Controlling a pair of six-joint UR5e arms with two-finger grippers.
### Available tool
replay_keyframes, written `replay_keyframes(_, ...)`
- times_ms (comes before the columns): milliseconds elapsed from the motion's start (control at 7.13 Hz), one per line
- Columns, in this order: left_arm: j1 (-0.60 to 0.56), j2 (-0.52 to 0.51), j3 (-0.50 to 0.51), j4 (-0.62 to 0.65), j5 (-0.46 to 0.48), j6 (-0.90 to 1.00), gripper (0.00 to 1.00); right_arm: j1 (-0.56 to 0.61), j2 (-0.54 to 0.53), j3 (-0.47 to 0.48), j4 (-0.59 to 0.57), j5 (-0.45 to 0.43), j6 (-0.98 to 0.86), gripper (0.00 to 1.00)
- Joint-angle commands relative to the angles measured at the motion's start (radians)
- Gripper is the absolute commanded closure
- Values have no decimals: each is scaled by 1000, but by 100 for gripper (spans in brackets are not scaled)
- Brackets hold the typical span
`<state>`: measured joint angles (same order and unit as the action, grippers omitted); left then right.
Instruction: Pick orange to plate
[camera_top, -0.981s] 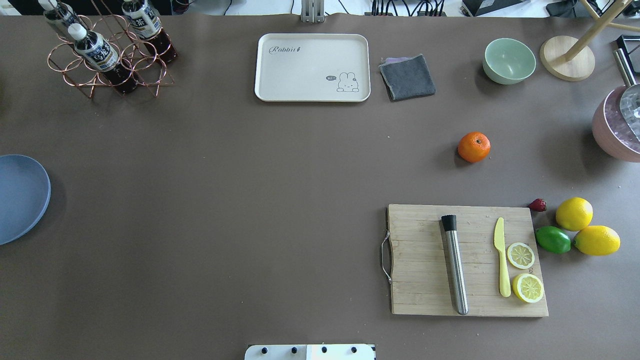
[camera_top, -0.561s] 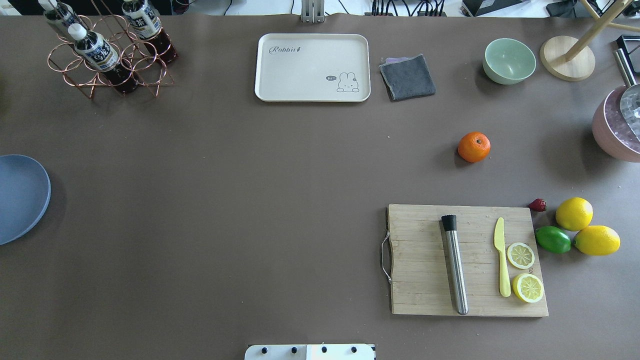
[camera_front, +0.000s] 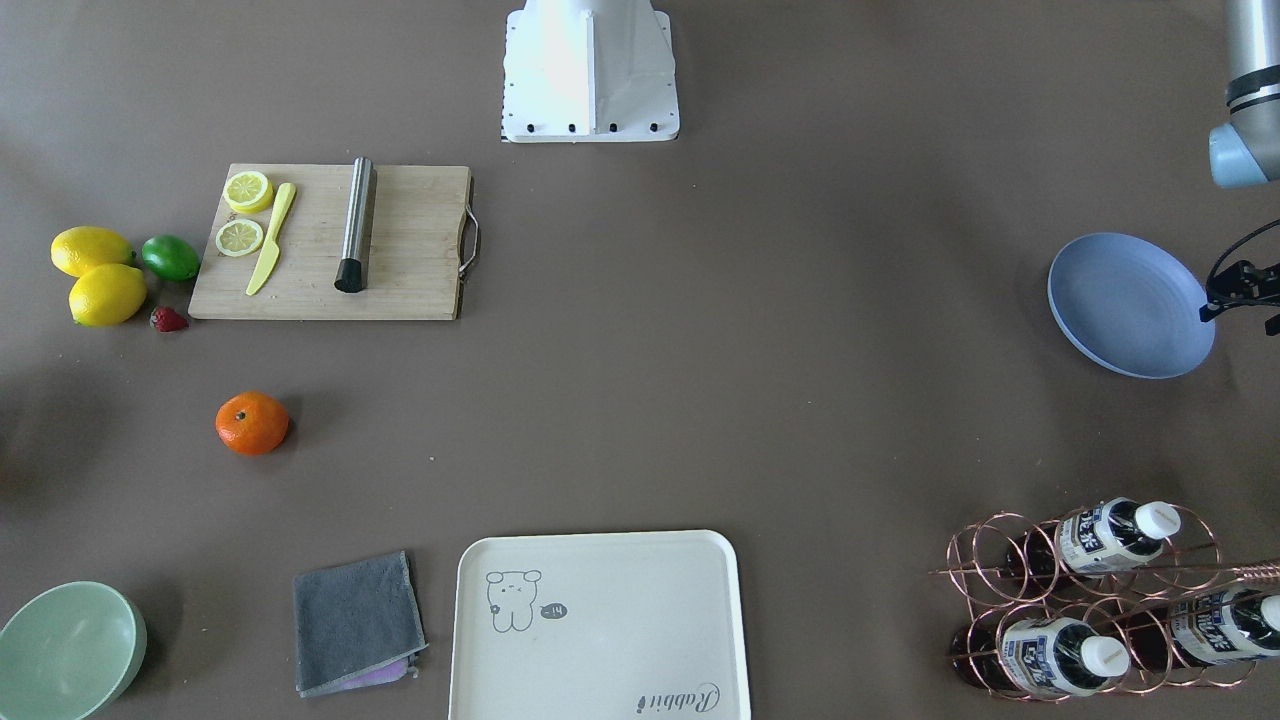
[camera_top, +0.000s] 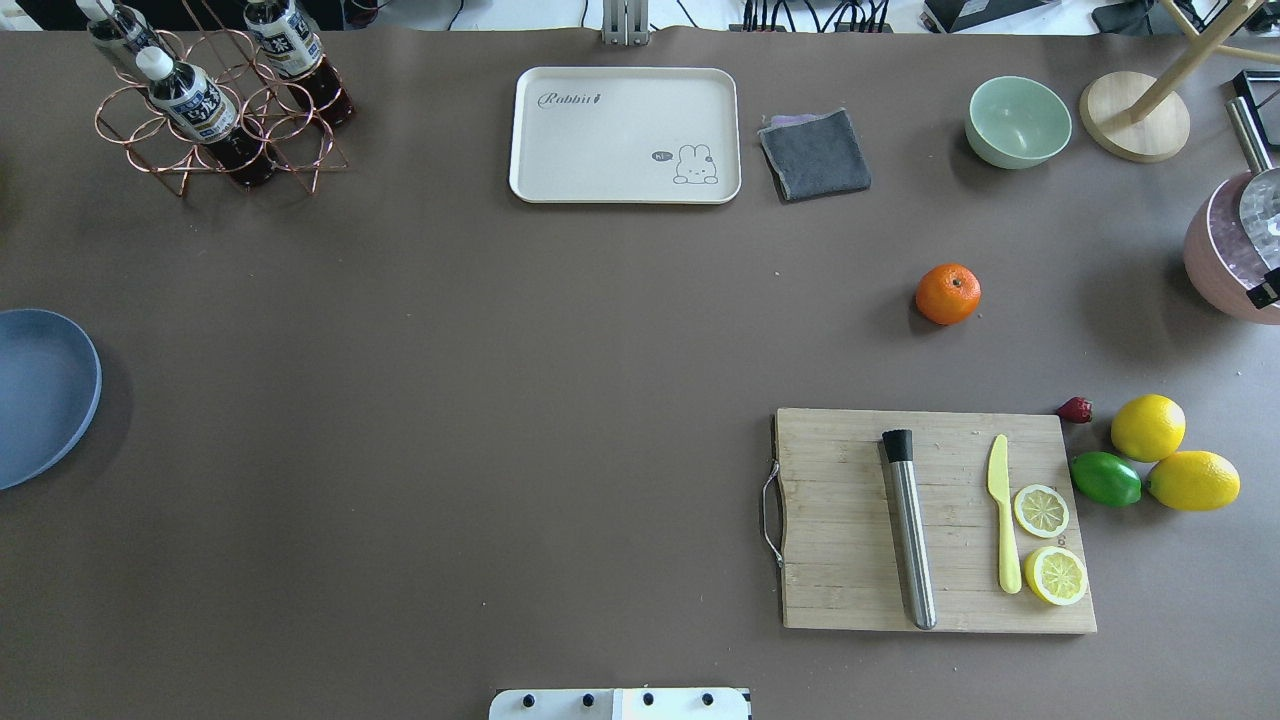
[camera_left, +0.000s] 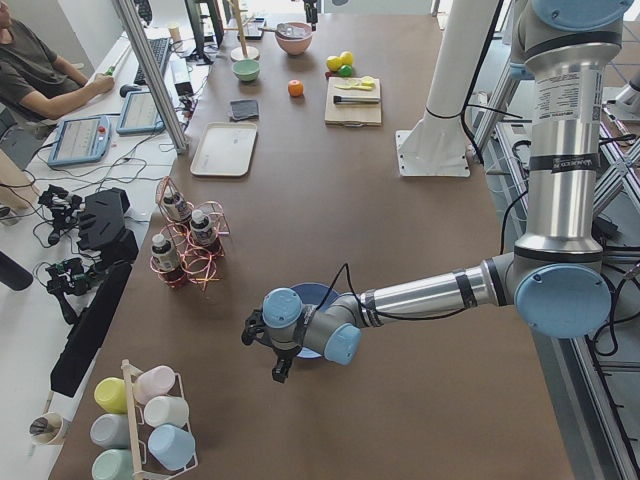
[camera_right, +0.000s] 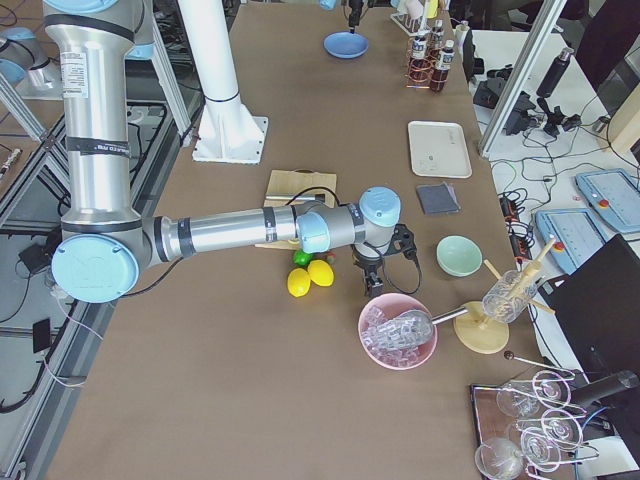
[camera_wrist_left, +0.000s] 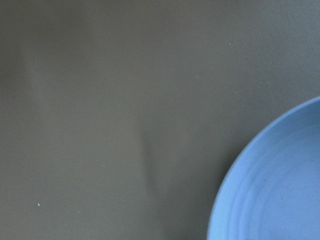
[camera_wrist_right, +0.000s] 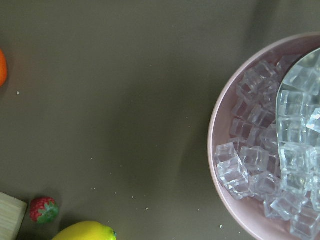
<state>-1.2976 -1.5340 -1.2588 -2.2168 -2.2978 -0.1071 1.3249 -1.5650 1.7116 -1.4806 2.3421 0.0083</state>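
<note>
The orange (camera_top: 948, 293) sits alone on the brown table, right of centre and beyond the cutting board; its edge shows at the left border of the right wrist view (camera_wrist_right: 1, 67). The pale blue plate (camera_top: 40, 395) lies at the table's left edge, with nothing on it. My left gripper (camera_left: 278, 368) hovers at the plate's outer rim (camera_wrist_left: 270, 185); it is open. My right gripper (camera_right: 375, 283) hangs between the pink ice bowl and the lemons, to the right of the orange. Only a sliver of it shows overhead, but it is open.
A cutting board (camera_top: 935, 520) carries a steel muddler, a yellow knife and lemon slices. Two lemons (camera_top: 1148, 427), a lime (camera_top: 1106, 479) and a strawberry (camera_top: 1075, 409) lie to its right. A pink ice bowl (camera_top: 1230, 260), mint bowl (camera_top: 1018, 121), grey cloth (camera_top: 815, 153), cream tray (camera_top: 625, 135) and bottle rack (camera_top: 215, 100) stand along the far side.
A small black-and-white piece of the right gripper has come into the overhead view at the right edge, over the pink bowl. The orange and plate have not moved.
</note>
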Motion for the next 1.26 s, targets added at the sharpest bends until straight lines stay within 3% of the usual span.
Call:
replay_keyframes(0,29,0,19,-21,-20,-2,14,-16,37,-36,0,-1,-1,0)
replay_keyframes(140,38,0,21,-21,-22,-2,16,-19,43,-49,0,-1,-1,0)
replay_keyframes(280,40,0,21,-23,-29,-2,24,-21,43,-47,0,-1,-1,0)
replay_keyframes(421,41,0,21,-23,-31,-2,57,-22,43,-47,0,-1,-1,0)
replay_keyframes(561,41,0,22,-23,-31,-2,100,-23,43,-47,0,-1,-1,0)
replay_keyframes(841,41,-1,15,-23,-63,-17,100,-24,46,-41,-1,2,5,0)
replay_keyframes(1121,41,-11,-127,-26,-188,-232,100,-39,88,-20,9,16,251,0)
